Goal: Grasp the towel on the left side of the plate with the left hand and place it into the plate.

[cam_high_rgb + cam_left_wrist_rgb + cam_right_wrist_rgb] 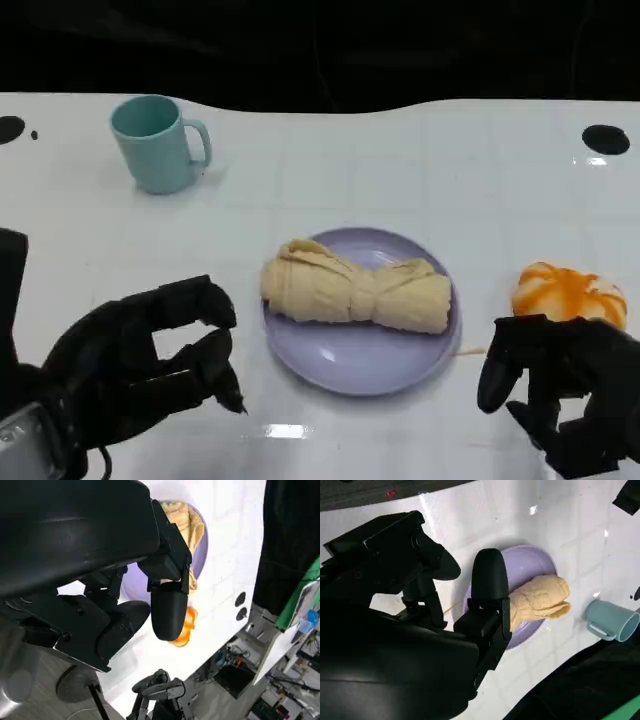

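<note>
A rolled cream-yellow towel (355, 289) lies across the lavender plate (350, 360) in the head view, its left end overhanging the rim. My left hand (150, 360) hovers over the table to the left of the plate, fingers nearly closed and holding nothing. My right hand (565, 385) sits low at the right of the plate, fingers loosely curled with nothing in them. The left wrist view shows the towel (192, 522) on the plate (135, 582) past my fingers (167, 610). The right wrist view shows the towel (540, 597) on the plate (530, 562).
A teal mug (155, 143) stands at the back left. An orange-and-white object (570, 292) lies right of the plate, just beyond my right hand. Black round marks (605, 139) sit near the table's far edge.
</note>
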Motion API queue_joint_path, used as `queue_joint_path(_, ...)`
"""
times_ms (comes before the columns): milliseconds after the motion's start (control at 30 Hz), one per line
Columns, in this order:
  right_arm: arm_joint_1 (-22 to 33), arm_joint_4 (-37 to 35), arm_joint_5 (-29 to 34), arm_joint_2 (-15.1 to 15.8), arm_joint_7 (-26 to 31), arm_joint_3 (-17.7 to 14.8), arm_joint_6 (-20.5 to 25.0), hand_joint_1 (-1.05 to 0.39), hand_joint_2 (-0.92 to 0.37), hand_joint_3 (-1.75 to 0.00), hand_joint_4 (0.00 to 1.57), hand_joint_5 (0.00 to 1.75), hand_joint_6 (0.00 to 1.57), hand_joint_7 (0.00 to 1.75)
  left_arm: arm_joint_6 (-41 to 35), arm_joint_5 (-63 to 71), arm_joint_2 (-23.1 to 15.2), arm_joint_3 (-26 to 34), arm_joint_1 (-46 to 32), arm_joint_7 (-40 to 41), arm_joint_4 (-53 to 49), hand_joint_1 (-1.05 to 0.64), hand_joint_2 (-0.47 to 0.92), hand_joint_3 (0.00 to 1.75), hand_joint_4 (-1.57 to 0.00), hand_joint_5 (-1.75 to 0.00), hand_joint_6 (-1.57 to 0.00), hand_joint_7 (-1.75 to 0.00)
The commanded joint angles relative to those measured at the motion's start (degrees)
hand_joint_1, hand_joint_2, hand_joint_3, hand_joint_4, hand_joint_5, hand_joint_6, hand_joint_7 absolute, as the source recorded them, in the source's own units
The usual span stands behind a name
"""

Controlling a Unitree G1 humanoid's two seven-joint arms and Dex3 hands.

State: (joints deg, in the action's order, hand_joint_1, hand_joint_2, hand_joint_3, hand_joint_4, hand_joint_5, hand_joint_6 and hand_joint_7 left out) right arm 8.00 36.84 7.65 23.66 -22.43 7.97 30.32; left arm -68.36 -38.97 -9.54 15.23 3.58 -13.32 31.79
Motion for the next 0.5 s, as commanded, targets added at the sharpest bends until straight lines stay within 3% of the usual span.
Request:
queue_joint_path(33, 0.4, -0.4, 0.5, 0.2, 0.5, 0.4, -0.7, 0.02, -0.55, -1.1, 0.72, 1.75, 0.7, 1.42, 1.7, 0.4, -2.1, -0.7, -1.0, -0.4, -0.9, -0.11, 0.62, 1.2, -0.77, -1.75, -0.65, -1.72)
queue_joint_path(500, 0.0, -0.2, 0.9, 0.5, 0.0, 0.6, -0.1, 0.02, -0.58, -1.07, 0.71, 1.75, 0.69, 1.43, 3.9, 0.1, -2.8, -1.8, -2.2, 0.3, -0.8, -0.11, 0.59, 1.26, -0.77, -1.75, -0.64, -1.72)
